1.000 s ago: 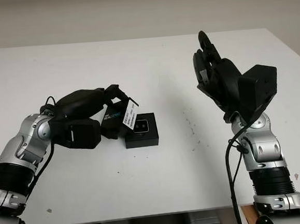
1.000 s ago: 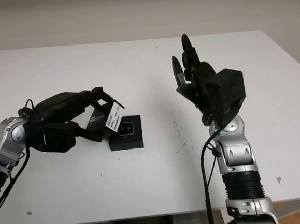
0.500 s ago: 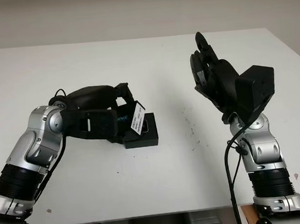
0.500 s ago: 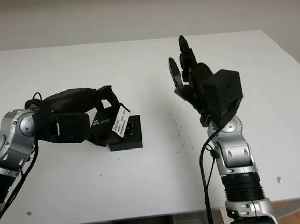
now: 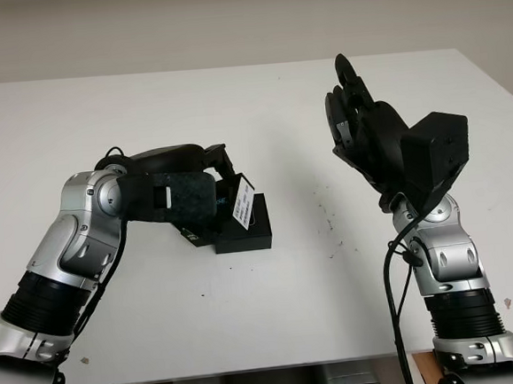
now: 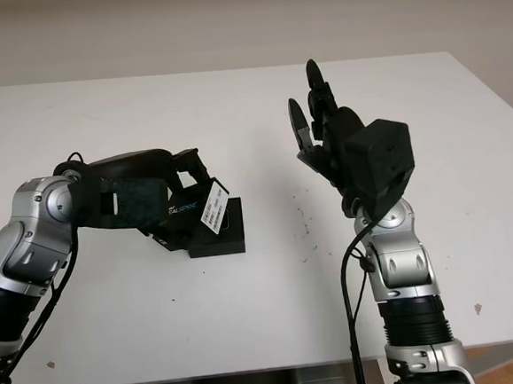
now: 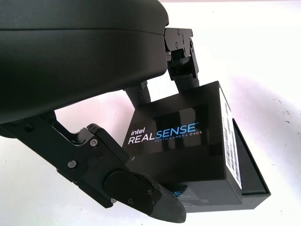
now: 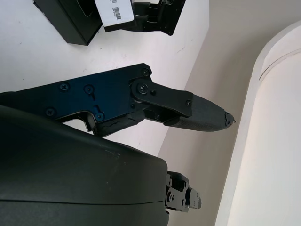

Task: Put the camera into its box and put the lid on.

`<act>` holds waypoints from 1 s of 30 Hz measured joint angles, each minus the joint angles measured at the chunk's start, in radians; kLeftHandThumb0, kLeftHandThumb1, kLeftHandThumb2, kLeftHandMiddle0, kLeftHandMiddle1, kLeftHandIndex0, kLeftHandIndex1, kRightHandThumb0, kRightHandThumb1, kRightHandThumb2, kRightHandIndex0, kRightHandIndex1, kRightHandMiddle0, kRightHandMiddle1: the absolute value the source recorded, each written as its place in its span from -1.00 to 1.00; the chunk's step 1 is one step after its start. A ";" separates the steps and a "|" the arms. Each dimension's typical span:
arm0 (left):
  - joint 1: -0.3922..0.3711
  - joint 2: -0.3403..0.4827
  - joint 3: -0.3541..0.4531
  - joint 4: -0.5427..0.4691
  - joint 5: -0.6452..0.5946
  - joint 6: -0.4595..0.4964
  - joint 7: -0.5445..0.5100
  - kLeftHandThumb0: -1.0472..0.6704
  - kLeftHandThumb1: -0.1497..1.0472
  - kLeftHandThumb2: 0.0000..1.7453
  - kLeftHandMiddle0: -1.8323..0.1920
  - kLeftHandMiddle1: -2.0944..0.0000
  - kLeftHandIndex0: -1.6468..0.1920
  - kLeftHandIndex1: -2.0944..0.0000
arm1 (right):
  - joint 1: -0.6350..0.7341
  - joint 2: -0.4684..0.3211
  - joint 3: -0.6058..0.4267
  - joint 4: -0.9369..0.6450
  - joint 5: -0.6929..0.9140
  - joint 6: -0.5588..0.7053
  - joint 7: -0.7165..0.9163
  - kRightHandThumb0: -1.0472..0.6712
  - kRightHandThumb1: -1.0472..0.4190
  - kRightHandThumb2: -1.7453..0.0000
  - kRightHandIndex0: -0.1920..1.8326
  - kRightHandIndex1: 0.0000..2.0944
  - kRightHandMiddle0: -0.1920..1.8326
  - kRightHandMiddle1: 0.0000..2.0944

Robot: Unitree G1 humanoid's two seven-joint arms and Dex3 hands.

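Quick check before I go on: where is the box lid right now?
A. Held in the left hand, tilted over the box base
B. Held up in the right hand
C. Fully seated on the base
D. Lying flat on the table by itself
A: the left hand grips the lid, tilted over the box base; the right hand is raised and open.

Box (image 5: 246,233) mostly hidden under lid (image 7: 188,141); can't see inside, camera maybe in there. Label (image 5: 243,203) print too small to read.

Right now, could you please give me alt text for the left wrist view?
The left robot hand grips a black lid printed "RealSense", held tilted over the open black box on the white table.
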 measured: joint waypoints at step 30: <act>-0.065 -0.073 -0.094 0.015 0.117 0.108 -0.028 -0.02 1.00 -0.55 0.39 -0.99 0.36 -1.00 | 0.001 0.019 0.008 0.000 -0.020 0.003 -0.037 -0.66 -1.00 0.27 -0.94 -0.94 -0.94 -0.94</act>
